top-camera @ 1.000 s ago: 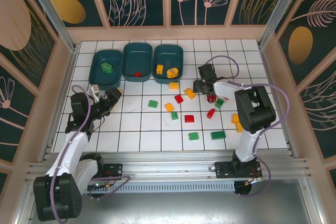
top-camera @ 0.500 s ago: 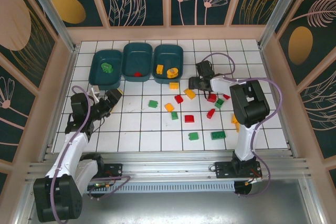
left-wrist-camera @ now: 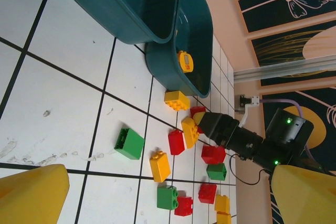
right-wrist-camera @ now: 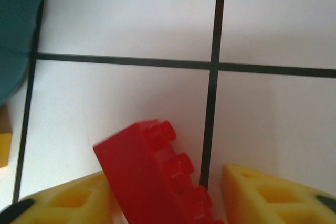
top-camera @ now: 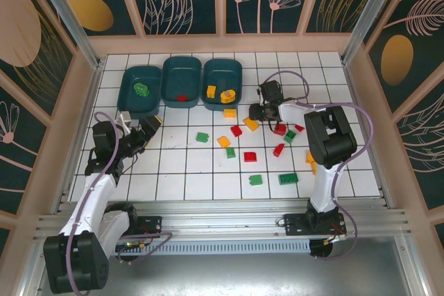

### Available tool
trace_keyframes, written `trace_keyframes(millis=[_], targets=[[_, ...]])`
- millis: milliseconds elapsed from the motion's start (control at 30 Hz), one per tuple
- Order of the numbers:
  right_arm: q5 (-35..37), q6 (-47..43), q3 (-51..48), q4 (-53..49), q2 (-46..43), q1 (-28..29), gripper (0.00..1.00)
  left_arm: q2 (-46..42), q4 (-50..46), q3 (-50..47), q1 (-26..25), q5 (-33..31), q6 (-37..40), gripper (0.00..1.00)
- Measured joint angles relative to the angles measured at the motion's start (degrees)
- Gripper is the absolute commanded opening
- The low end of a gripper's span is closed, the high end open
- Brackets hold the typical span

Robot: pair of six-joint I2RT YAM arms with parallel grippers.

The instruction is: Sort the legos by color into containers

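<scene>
White tiles ruled in black cover the table [top-camera: 173, 171]. At its far side three dark teal shallow plastic bins [top-camera: 182, 77] stand in a row. The middle one already has a red piece in it, so that is your target.

Your left gripper [top-camera: 149, 127] hovers over the left of the table with its jaws spread wide and nothing between them. Leave it parked there.

Your right gripper [top-camera: 260, 112] is down at the tiles just right of the bins, jaws partly apart and astride a small glossy red plastic brick [right-wrist-camera: 149, 174]. That brick is tipped up on an edge. It leans against one yellow finger [right-wrist-camera: 68, 198], and its studs face the other finger, which looks just shy of it.

Treat the grip as not yet made. Close slowly and let the brick square itself between the pads — a tilted brick may well squirt out. Lift only once both pads bear on it, and mind the small yellow brick [top-camera: 251, 124] lying just beside.
</scene>
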Motion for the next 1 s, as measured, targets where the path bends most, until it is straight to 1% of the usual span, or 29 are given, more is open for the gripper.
trace_keyframes(millis=[67, 133, 267, 433, 533, 633, 700, 800, 867, 1000], targets=[[0.09, 0.22, -0.52, 0.55, -0.39, -0.07, 0.39, 0.0, -0.02, 0.09, 0.0, 0.0, 0.0, 0.98], [0.17, 0.26, -1.09, 0.83, -0.81, -0.04, 0.31, 0.0, -0.04, 0.17, -0.02, 0.0, 0.0, 0.98], [1.05, 0.57, -2.12, 1.38, -2.21, 0.0, 0.24, -0.02, -0.68, 0.42, 0.0, -0.04, 0.17, 0.98], [5.14, 1.84, -3.28, 1.01, -6.45, 0.96, 0.22, -0.24, -1.55, 0.57, 0.0, -0.5, 0.46, 0.98], [9.27, 2.27, -0.31, -1.64, -8.31, 4.68, 0.22, -0.39, -2.69, 0.63, 0.0, -2.01, 0.63, 0.98], [10.64, 3.02, 5.33, -2.25, -8.24, 11.17, 0.22, -0.15, -4.33, 1.01, -0.02, -3.98, 0.85, 0.99], [10.54, 3.48, 10.49, -2.14, -6.75, 15.52, 0.22, 0.52, -5.27, 1.42, -0.02, -4.85, 0.98, 0.98], [10.19, 3.52, 19.67, -1.01, -1.29, 20.39, 0.23, 1.7, -6.49, 1.73, 0.0, -5.66, 1.05, 0.99], [10.05, 3.52, 25.14, -0.07, 3.5, 22.62, 0.23, 2.05, -7.39, 1.75, 0.0, -6.01, 1.29, 0.99], [9.33, 3.52, 32.52, 0.63, 12.39, 24.61, 0.24, 3.28, -11.19, 3.61, 0.0, -6.93, 3.3, 0.98]])
